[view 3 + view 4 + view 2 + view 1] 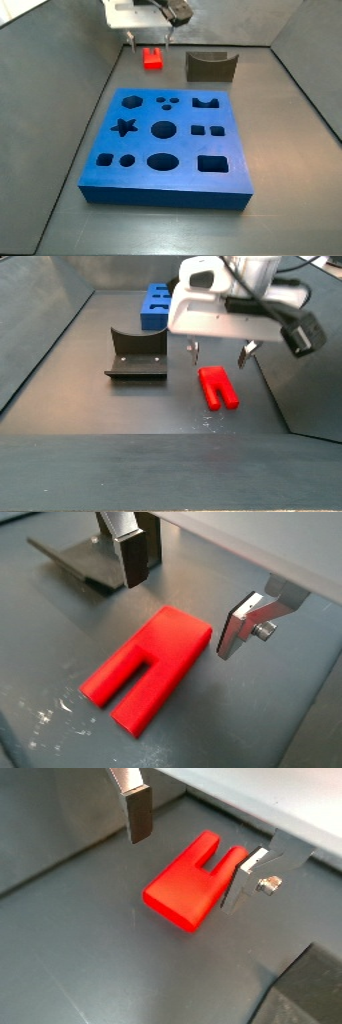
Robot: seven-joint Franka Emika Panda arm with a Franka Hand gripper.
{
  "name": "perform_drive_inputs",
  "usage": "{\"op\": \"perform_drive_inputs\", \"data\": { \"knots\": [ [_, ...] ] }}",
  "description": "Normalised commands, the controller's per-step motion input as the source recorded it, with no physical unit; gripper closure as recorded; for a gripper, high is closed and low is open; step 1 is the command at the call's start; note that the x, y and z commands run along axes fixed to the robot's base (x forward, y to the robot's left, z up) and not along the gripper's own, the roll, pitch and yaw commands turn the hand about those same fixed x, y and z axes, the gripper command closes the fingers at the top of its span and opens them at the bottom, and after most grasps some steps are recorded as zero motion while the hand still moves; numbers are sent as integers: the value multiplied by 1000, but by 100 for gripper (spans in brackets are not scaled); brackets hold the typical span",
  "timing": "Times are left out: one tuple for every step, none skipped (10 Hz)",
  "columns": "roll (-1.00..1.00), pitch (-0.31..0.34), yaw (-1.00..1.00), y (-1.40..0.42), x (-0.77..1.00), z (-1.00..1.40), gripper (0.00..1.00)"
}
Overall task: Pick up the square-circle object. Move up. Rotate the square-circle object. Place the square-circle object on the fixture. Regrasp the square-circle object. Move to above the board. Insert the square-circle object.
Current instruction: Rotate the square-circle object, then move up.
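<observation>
The gripper (218,353) hangs with fingers spread, released, above the small glossy red notched plastic block (218,387) lying on the smooth grey worktop (120,406) at frame centre.

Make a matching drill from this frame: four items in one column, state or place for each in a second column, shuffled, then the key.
Items
1. square-circle object
2. fixture
3. board
4. gripper

States or places
A. blue slab with many shaped holes
B. open, poised over the red piece, fingers either side of it
C. lying flat on the floor, forked end showing in both wrist views
D. dark block with a curved dip in its top, nothing on it

Pairs: 1-C, 2-D, 3-A, 4-B
</observation>
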Motion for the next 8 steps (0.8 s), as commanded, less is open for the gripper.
{"op": "perform_drive_inputs", "data": {
  "knots": [
    [30, -25, -27, 27, 42, -760, 0],
    [32, -26, -27, 25, 34, -679, 0],
    [38, -34, -26, 24, 30, -470, 0],
    [40, -34, -26, 23, 28, -391, 0],
    [44, -38, -25, 22, 27, -231, 0],
    [0, 0, 0, 0, 0, 0, 100],
    [0, 0, 0, 0, 0, 833, 100],
    [-1, 4, 0, -1, -5, 824, 100]
  ]
}}
